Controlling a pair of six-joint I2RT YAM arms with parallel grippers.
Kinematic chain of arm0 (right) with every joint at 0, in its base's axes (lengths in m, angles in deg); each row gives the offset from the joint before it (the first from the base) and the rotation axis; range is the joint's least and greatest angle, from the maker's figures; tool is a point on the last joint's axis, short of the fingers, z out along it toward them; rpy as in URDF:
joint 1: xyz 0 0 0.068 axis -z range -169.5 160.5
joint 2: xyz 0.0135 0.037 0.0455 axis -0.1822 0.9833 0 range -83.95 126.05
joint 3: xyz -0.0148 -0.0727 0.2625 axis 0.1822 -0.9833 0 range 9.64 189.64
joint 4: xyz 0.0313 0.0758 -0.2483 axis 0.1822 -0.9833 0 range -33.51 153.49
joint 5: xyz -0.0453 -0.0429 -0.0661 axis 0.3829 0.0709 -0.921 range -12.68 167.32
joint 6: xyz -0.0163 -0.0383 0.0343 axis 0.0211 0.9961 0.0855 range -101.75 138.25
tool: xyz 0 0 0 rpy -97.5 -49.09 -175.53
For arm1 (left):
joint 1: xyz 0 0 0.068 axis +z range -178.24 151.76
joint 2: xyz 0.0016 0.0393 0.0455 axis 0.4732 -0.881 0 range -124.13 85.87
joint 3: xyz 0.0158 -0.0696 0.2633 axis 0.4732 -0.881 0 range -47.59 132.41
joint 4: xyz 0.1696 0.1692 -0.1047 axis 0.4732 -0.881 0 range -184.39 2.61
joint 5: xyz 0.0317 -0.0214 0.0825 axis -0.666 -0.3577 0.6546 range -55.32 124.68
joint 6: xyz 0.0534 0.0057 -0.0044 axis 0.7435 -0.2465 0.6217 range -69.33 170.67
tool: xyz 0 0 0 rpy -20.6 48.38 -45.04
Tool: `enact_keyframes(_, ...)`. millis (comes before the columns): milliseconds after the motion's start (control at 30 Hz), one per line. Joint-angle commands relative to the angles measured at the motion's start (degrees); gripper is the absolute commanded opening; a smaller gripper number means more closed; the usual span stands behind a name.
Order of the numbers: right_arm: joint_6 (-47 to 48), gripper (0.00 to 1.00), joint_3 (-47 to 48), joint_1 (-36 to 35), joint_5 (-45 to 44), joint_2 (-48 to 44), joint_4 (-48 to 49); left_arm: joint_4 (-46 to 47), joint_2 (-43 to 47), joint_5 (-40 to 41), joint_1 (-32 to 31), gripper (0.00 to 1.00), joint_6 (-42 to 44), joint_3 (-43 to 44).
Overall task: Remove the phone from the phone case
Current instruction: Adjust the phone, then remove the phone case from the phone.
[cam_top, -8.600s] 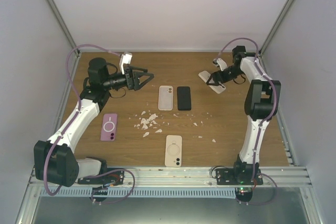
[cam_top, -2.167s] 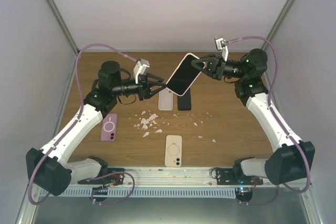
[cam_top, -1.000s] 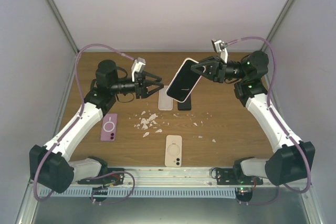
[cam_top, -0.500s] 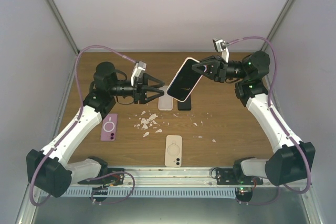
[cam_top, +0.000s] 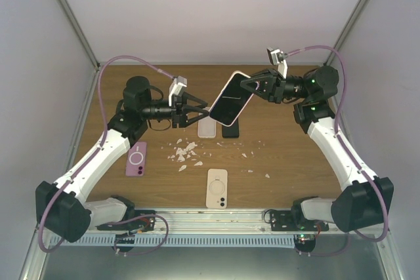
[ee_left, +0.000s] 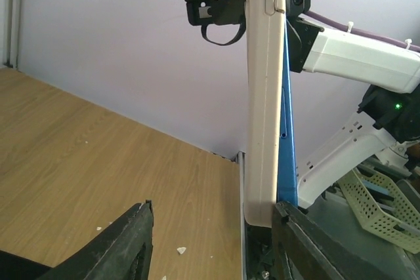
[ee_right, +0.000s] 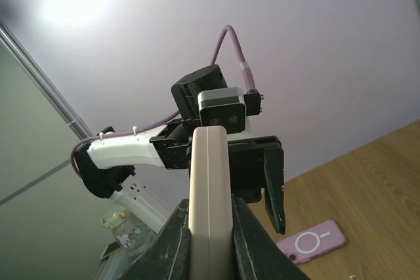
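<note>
Cream case [ee_left: 264, 96] with the phone [cam_top: 228, 101] inside hangs tilted above the table [cam_top: 295, 162], at the upper middle of the overhead frame. The right tool [cam_top: 248, 86] pinches its upper end. The left tool [cam_top: 205, 113] is part open, with one fingertip at the lower end.

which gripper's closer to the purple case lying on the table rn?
Left. The left gripper hangs open in the air, up and right of the purple case in the top view. The right gripper, shut on the cased phone, is further right, beyond the left one.
</note>
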Motion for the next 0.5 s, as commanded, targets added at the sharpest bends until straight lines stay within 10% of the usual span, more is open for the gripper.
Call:
enact_keyframes(0, -5.1, 0.0, -0.7, -0.7, 0.7, -1.7, 8.0, 1.8, -1.2, 3.7, 0.4, 0.48, -1.6, 0.3)
enact_keyframes(467, -11.5, 0.0, -2.0, -4.0, 2.2, -1.3, 16.7, 0.9, -2.7, 9.6, 0.7, 0.39, -2.0, -0.1)
